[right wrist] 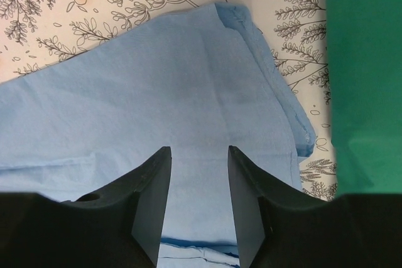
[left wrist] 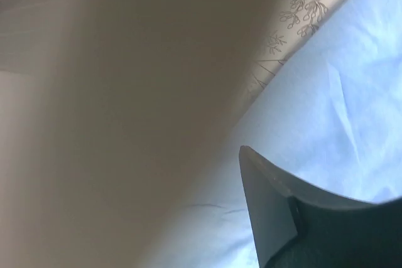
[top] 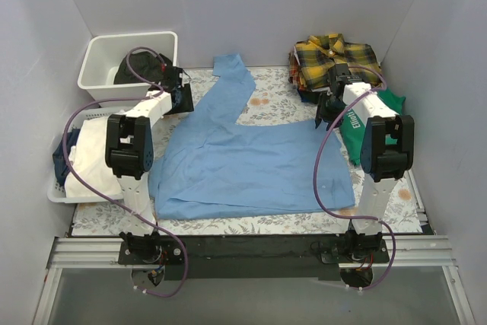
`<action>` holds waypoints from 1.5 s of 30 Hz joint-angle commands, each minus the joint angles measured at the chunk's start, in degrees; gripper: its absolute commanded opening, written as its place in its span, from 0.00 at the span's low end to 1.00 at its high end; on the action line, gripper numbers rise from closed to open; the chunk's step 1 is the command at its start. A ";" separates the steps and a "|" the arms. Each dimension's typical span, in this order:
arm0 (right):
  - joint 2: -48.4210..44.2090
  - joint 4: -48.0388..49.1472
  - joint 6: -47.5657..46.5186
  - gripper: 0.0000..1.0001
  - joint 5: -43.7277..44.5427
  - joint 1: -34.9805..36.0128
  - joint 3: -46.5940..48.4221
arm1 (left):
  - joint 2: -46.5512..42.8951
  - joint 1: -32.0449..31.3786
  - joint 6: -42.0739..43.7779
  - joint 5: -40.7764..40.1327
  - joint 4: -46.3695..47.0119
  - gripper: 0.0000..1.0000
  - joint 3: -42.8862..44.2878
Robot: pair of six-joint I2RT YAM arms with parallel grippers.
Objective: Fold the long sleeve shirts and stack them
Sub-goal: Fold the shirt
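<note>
Blue shirt [top: 251, 161], green T-shirt [right wrist: 364, 73] perhaps touching

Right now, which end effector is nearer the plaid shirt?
Right. The right end effector sits just in front of the plaid shirt, over the edge of the blue shirt; the left end effector is far off by the white bin.

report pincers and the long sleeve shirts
Right pincer open over plain light blue cloth shirt, spread flat. Left pincer by its sleeve, state unclear. Yellow-and-black plaid shirt folded far right. Green T-shirt beside blue edge, apart.
</note>
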 commanded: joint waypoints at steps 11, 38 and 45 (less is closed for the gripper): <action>-2.51 1.63 -0.38 0.49 -0.84 0.05 -2.95 | -4.29 -5.94 3.62 -8.79 1.76 0.59 -5.20; -0.40 3.22 1.74 0.46 4.33 -1.09 -0.85 | -0.50 -5.94 0.97 -11.35 3.78 0.31 -9.16; 5.13 2.42 -1.17 0.49 7.86 -1.53 7.05 | 0.03 -5.94 1.24 -11.44 2.55 0.13 -7.13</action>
